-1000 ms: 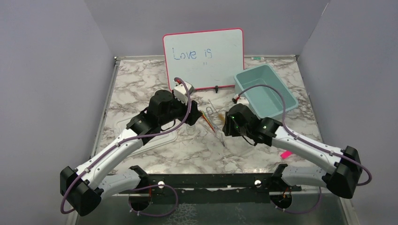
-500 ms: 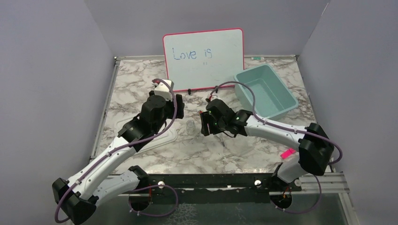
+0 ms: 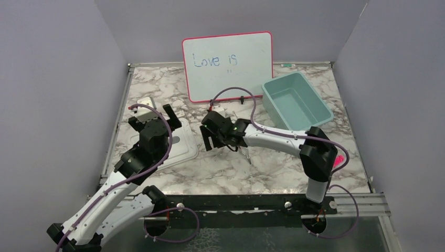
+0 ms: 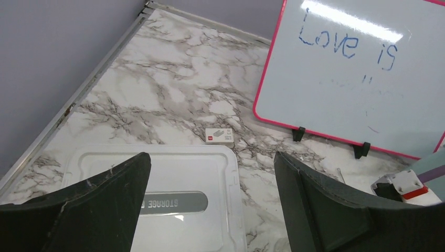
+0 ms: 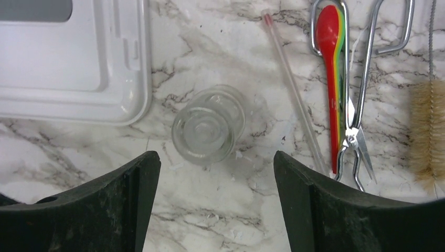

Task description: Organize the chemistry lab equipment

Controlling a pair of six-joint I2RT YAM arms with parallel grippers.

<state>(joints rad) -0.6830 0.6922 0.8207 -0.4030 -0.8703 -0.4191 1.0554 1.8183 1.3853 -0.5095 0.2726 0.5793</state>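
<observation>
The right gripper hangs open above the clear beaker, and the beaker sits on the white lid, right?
No: the right gripper does hang open above the beaker, but the beaker sits on the marble table beside the white lid, not on it. The right wrist view shows this.

Clear glass beaker (image 5: 209,126): upright, empty, viewed from above on the marble tabletop (image 5: 236,210). In the right wrist view, a thin clear rod (image 5: 294,92) with a red tip lies flat and slanted near its right. Red spoon (image 5: 332,79), orange-green edge, lies beyond the rod, bowl inside one finger loop of the scissor-handled metal forceps (image 5: 362,94). Wire brush (image 5: 427,131), tan bristles, lies furthest right, partly cut off.
</observation>
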